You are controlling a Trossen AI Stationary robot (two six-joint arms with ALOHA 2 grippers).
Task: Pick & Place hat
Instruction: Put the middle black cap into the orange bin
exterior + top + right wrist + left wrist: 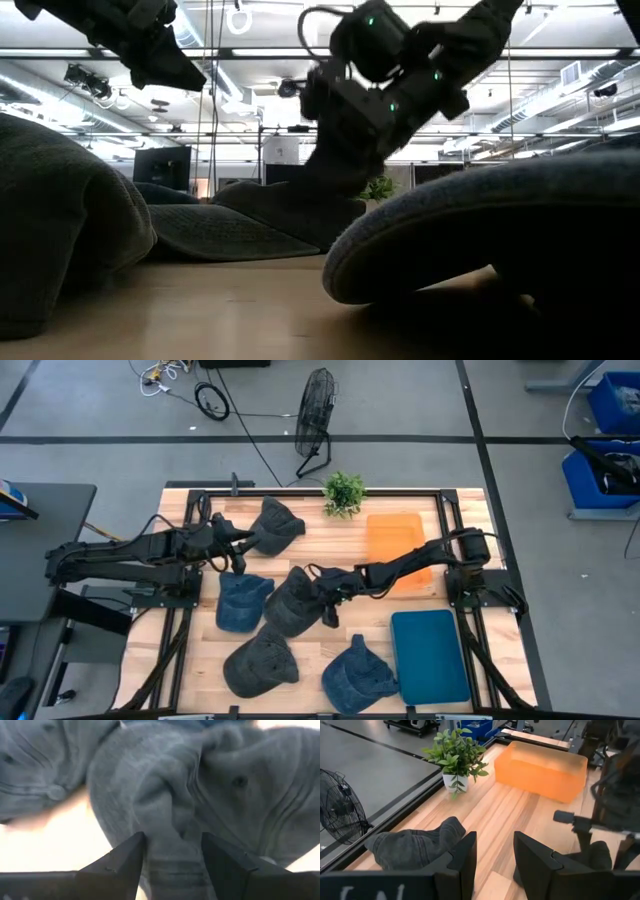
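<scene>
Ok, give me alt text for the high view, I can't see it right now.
The right gripper reaches down onto a dark grey hat at the table's middle, among four other hats. The left gripper hovers near the back hat, beside a small plant; an orange bin and a teal lid are at the table's right.

Your right gripper reached low toward mid-bench, fingers parted; your left gripper hovered raised, fingers apart.

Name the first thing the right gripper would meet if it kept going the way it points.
The right gripper points down onto the crumpled dark grey fabric cap in the table's middle; a fold already lies between its open fingers, so it would meet that cap first.
</scene>
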